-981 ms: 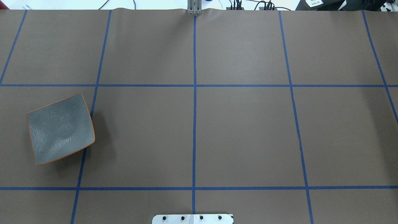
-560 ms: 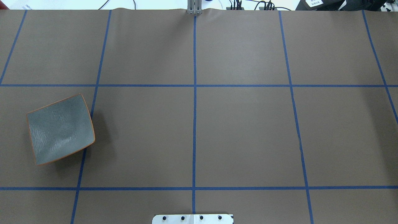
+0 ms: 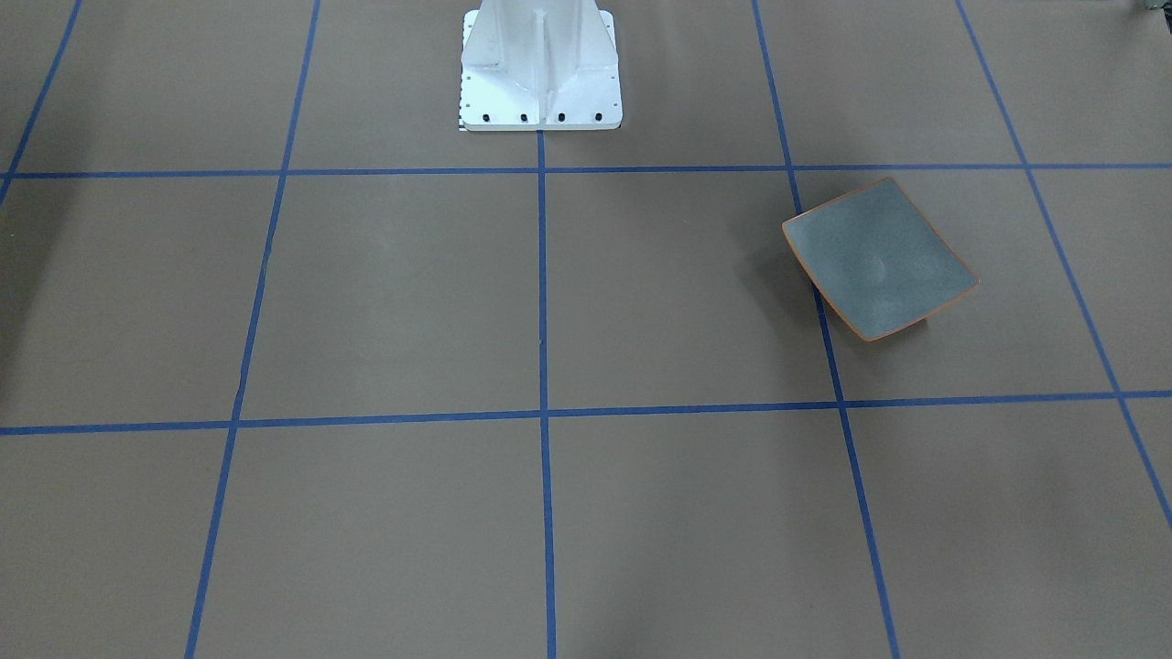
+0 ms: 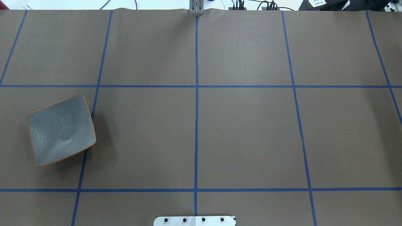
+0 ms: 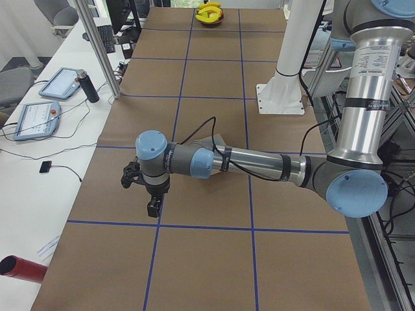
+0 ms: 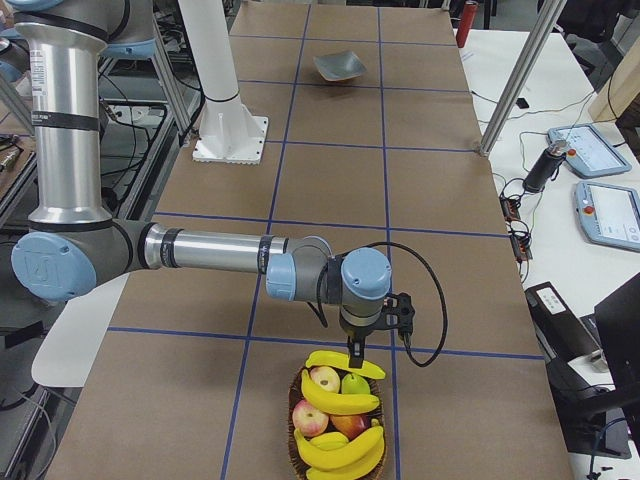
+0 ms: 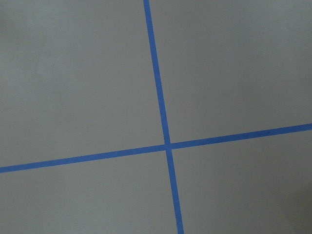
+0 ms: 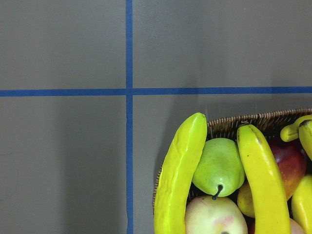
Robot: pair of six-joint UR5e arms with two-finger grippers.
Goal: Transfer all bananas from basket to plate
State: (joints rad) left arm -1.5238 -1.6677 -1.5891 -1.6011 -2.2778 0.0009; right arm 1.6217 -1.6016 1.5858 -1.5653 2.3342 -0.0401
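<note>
Basket (image 8: 258, 118), cut off at the lower right of the right wrist view, holds bananas (image 8: 180, 180) with a pear (image 8: 218, 165). In the side views the right gripper (image 6: 355, 352) points down just above them, and the left gripper (image 5: 152, 208) points down over the table (image 4: 245, 131). Both claws are wide open. The plate (image 4: 61, 130) lies mid-left overhead.

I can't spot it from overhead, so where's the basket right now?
The basket sits at the table's end on the robot's right, outside the overhead view; in the right side view it lies just under the right gripper.
</note>
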